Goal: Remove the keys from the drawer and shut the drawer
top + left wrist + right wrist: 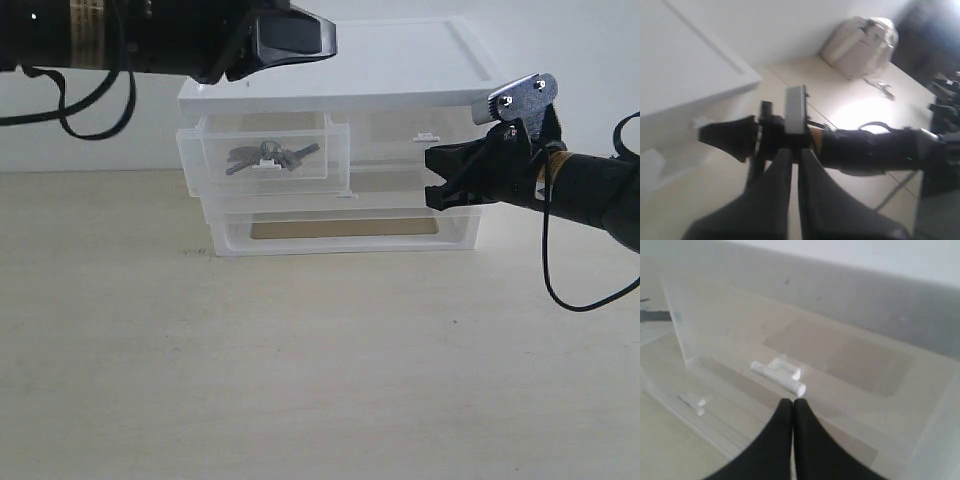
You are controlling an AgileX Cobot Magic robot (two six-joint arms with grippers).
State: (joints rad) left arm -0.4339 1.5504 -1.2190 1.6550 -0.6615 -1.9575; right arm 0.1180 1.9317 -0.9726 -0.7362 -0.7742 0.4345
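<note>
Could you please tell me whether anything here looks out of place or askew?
Only the upper left drawer: it sticks out of the cabinet while its right-hand twin sits pushed in, and a bunch of keys lies inside it. Nothing looks spilled or damaged.

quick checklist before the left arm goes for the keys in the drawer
1. Drawer pulled out far enough to reach in: ok.
2. Keys visible inside it: ok, lying on its floor.
3. Left end effector open for a grasp: not ok, shut.
4. Left end effector lined up over the drawer: cannot tell; it hangs above the unit, depth unclear.
5. Right end effector clear of the drawer: ok, off to its right, shut.
</note>
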